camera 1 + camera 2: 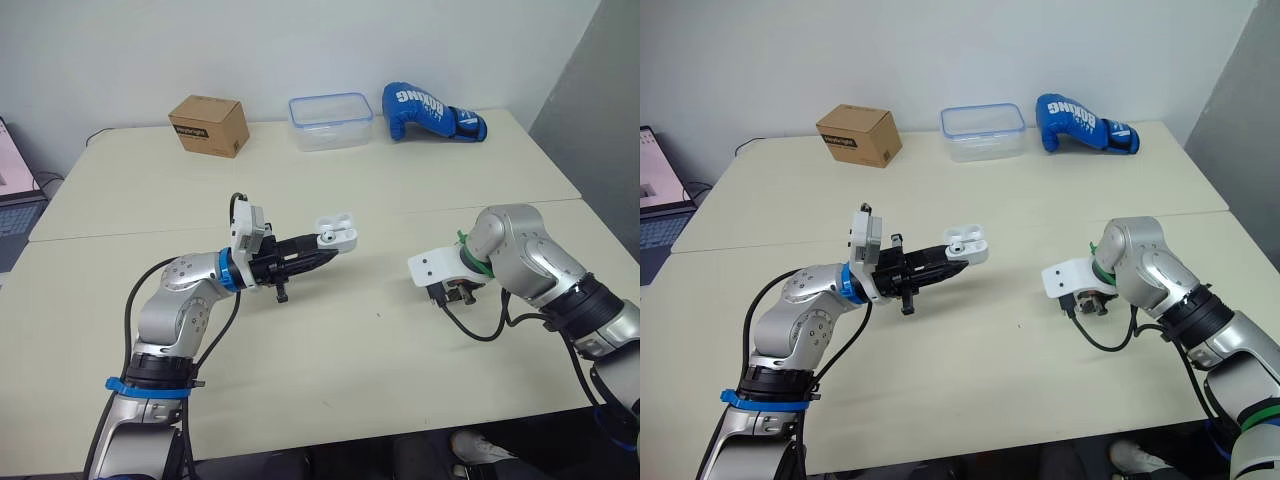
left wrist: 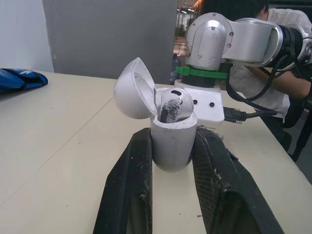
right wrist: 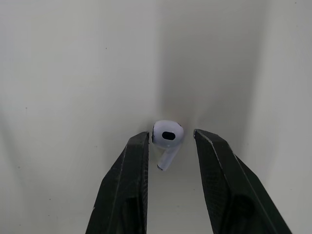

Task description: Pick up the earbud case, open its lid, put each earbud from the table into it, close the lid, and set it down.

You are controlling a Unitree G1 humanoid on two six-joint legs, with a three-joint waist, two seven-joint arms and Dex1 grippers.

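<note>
Pale beige tabletop (image 1: 330, 340), made of two sections that meet at a seam (image 1: 120, 232) running from side to side. Along the far edge, from left to right: a brown cardboard box (image 1: 208, 125), a clear plastic container (image 1: 331, 121) with a blue-rimmed lid, and a blue boxing glove (image 1: 430, 111). On the near section, a single white earbud (image 3: 168, 139) lies on the bare surface.

A small white earbud (image 3: 167, 138) lies on the pale tabletop (image 3: 73, 73) between the two spread black fingers (image 3: 127, 180) of the right tool (image 3: 171, 135).

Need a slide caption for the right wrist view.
Open right gripper brackets a white earbud lying on the table.
</note>
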